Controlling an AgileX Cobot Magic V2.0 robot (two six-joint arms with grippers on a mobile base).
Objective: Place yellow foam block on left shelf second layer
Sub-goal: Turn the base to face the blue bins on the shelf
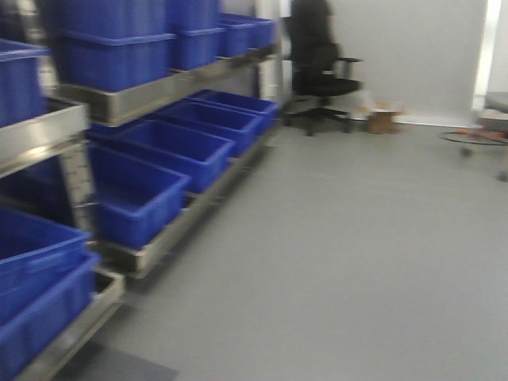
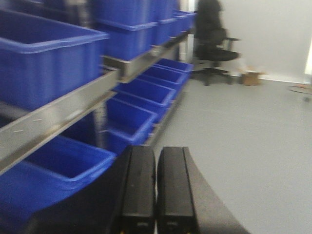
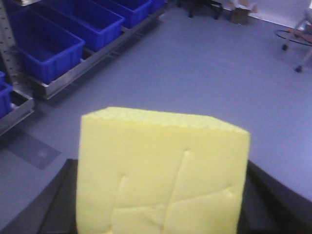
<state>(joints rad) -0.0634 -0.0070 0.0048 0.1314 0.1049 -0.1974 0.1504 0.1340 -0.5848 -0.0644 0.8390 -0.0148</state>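
Observation:
The yellow foam block (image 3: pixel 161 170) fills the lower middle of the right wrist view, creased where it is squeezed. My right gripper (image 3: pixel 158 214) is shut on it, its black fingers showing at both sides of the block, above grey floor. My left gripper (image 2: pixel 156 195) is nearly shut and empty, its two black fingers (image 2: pixel 139 187) close together, beside the left shelf. The left shelf (image 1: pixel 119 103) is a steel rack with blue bins on several layers; its second layer rail (image 2: pixel 58 114) runs close to my left gripper. Neither gripper shows in the front view.
Blue bins (image 1: pixel 159 151) line the rack's layers along the left. A black office chair (image 1: pixel 317 67) and a small cardboard box (image 1: pixel 382 119) stand at the far wall. A wheeled round base (image 1: pixel 476 139) is at the right. Grey floor (image 1: pixel 333 254) spreads to the right.

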